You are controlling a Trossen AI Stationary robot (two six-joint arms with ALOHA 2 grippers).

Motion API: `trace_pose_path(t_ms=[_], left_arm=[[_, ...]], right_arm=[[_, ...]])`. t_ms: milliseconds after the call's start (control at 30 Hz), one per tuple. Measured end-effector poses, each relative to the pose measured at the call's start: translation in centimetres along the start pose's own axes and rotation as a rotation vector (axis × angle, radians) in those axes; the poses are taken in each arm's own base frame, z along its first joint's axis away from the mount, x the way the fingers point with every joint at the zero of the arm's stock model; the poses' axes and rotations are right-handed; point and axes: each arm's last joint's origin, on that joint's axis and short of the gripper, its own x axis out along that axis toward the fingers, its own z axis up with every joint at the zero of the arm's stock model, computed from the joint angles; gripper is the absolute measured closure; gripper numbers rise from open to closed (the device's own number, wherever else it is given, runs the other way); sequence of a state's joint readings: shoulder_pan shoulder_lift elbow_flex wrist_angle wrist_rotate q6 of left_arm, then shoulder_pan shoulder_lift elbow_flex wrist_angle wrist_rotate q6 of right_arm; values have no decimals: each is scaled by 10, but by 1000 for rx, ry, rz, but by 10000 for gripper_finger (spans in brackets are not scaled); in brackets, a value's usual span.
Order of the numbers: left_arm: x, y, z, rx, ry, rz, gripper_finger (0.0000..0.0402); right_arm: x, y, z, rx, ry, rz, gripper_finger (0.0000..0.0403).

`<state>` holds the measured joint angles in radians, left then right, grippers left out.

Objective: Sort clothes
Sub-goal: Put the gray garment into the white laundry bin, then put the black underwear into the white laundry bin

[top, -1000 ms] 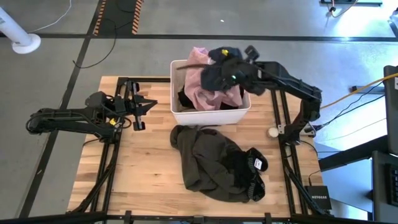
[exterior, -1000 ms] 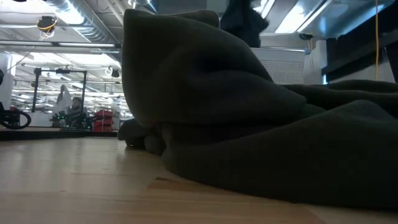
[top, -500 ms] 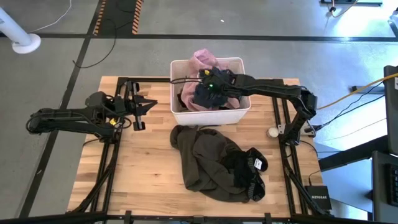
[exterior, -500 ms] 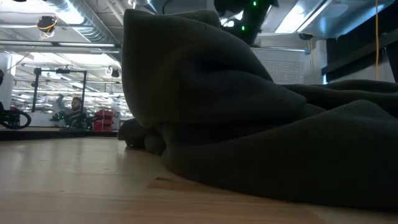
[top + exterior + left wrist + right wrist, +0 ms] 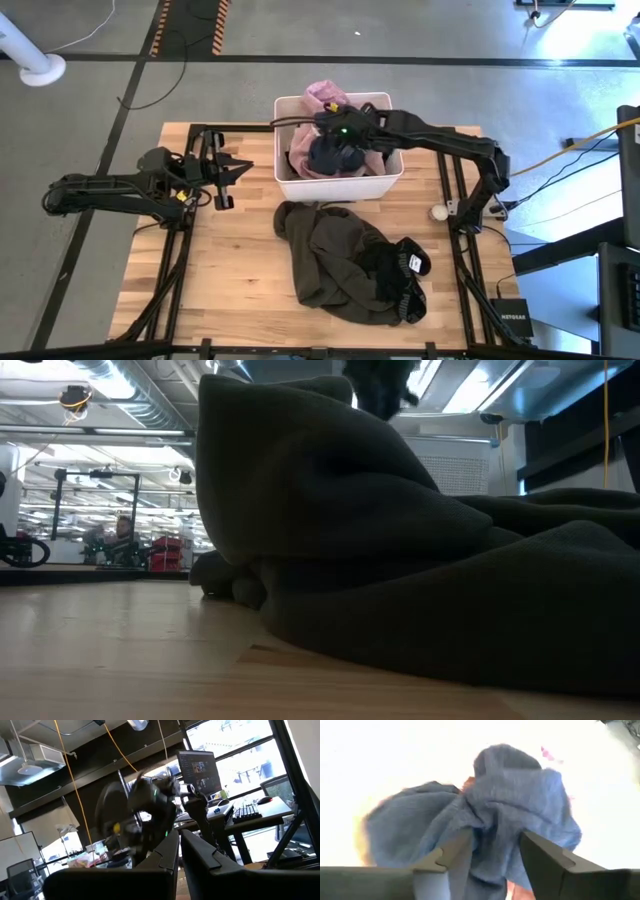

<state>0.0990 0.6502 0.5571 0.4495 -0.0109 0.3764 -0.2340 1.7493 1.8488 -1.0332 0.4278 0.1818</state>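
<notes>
- Two piles tell the story: some garments sit in the white bin [image 5: 385, 178] at the far side of the table [image 5: 230, 270], and others lie on the bare wood in front of it.
- My right claw [image 5: 335, 150] is down over the bin, reaching in from the right, and its fingers [image 5: 542, 855] are opening to release a navy garment [image 5: 510, 805]. In my wrist view the blue cloth bunches between both pads.
- From above, that navy bundle [image 5: 328, 155] hangs just inside the bin, over the light pink garment [image 5: 325, 97] that spills past the far rim.
- Something dark shows at the bin's left inside wall; I cannot tell whether it is a separate black garment.
- My left claw [image 5: 228, 172] waits over the table's left side, well apart from the bin, fingers spread and holding nothing.
- Count on the wood: one large olive-brown garment [image 5: 335, 255], crumpled, and one dark garment with a small white tag [image 5: 410, 268] touching its right edge.
- Count in the bin: one pink, one navy leaving my grip, perhaps one more dark piece.
- The beige garment I cannot pick out anywhere.
- My judgement: roughly midway. The navy piece is just being released, and the two on the wood are untouched.
- The low view is filled by the olive-brown heap [image 5: 420, 560].
</notes>
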Motion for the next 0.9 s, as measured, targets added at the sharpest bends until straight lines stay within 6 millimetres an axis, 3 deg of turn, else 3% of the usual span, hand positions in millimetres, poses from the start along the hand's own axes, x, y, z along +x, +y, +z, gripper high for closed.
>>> trace_pose_path(t_ms=[200,433,667,900], left_arm=[[0,0,0,-2,3,-1,386],[0,0,-1,-3,6,-2,386],[0,0,-1,-9,6,-2,386],[0,0,-1,-26,7,-3,386]], right_arm=[[-56,10,4,7,8,48,188],[-97,58,-28,-119,121,174,185],[-121,125,-86,-179,218,242,185],[-118,165,-165,-152,463,205,184]])
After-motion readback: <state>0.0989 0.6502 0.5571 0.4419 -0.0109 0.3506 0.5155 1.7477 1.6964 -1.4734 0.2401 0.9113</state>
